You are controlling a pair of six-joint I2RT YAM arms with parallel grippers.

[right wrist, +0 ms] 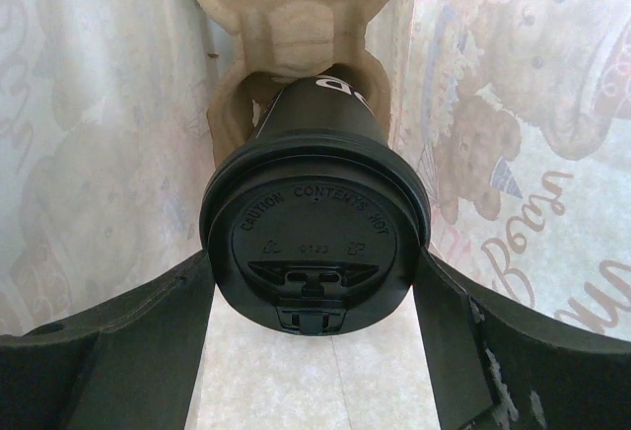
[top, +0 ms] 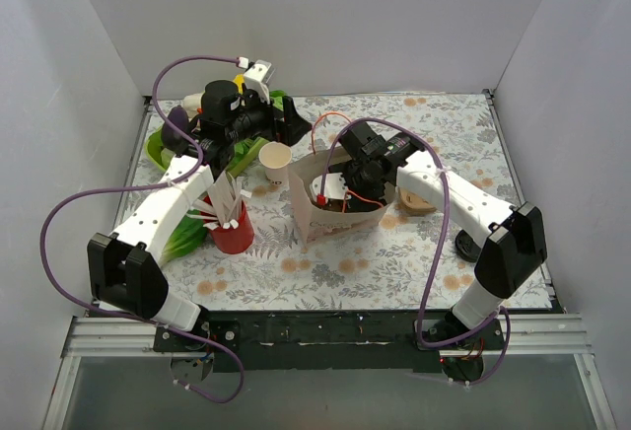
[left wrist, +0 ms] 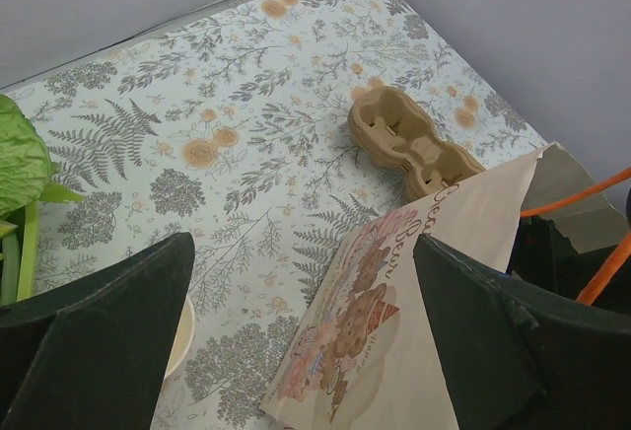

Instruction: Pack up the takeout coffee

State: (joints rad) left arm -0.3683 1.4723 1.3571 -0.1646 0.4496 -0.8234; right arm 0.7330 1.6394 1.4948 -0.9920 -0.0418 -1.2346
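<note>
Down inside the paper bag we go: the right gripper has its jaws pinching the takeout coffee, one finger pressed on each side of the round black lid. The lid faces the wrist camera full on (you can read the raised caution lettering). The cup's dark body runs away from the camera to a hole of the cardboard carrier on the bag's floor. Whether it is fully seated there, I cannot tell.

From above, the bag stands open at the middle of the table, with the right arm reaching into it.

Over to the left gripper: jaws spread wide, nothing between them, hanging above the floral tablecloth. Under it lies the bag's printed side, and near the bag's far edge sits a second cardboard carrier. A lidless white paper cup stands just beside this gripper. A red cup of sticks sits nearer the arm bases. A loose black lid lies by the right arm.
</note>
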